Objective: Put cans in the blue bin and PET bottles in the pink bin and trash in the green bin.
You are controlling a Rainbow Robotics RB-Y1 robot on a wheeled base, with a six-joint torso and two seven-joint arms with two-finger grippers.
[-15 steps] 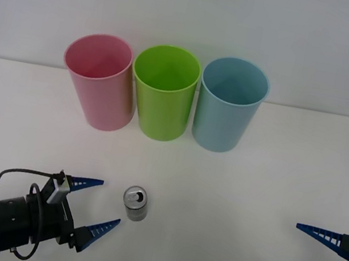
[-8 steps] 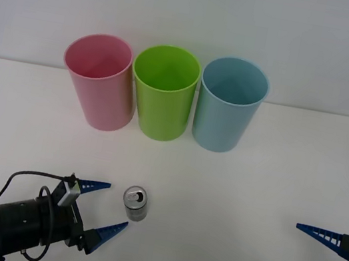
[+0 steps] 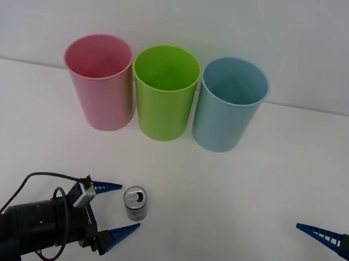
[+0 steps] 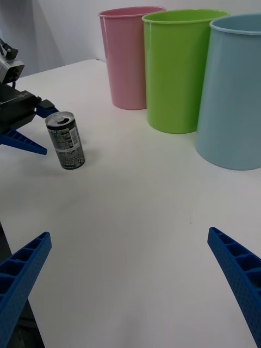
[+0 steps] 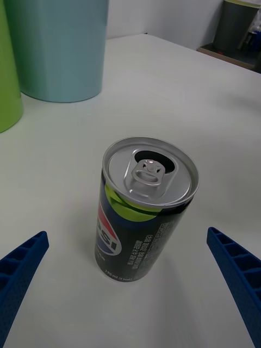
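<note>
Pepsi can (image 3: 136, 203), small and silver-topped, stands upright on the white table (image 3: 231, 194) in the lower middle of the front view, well apart from the three bins along the upper part of the frame. Its pull-tab mouth is open, so I judge it empty or nearly so: light, stiff around the rim and base, thin and easily dented at mid-wall, with a slick printed skin. The best hold is across the body just below the rim, squeezing gently and keeping it level.

My left gripper (image 3: 116, 209) lies low at the lower left of the front view, its blue ribbed fingers spread wide with their tips reaching either side of the can, not touching it. My right gripper (image 3: 304, 257) waits at the lower right, fingers also spread, holding nothing.

Beyond the can, the blue bin (image 3: 229, 106) is at upper right of centre, the green bin (image 3: 163, 95) touches or nearly touches it in the middle, and the pink bin (image 3: 99, 82) stands at upper left. The blue one is where this can belongs.
</note>
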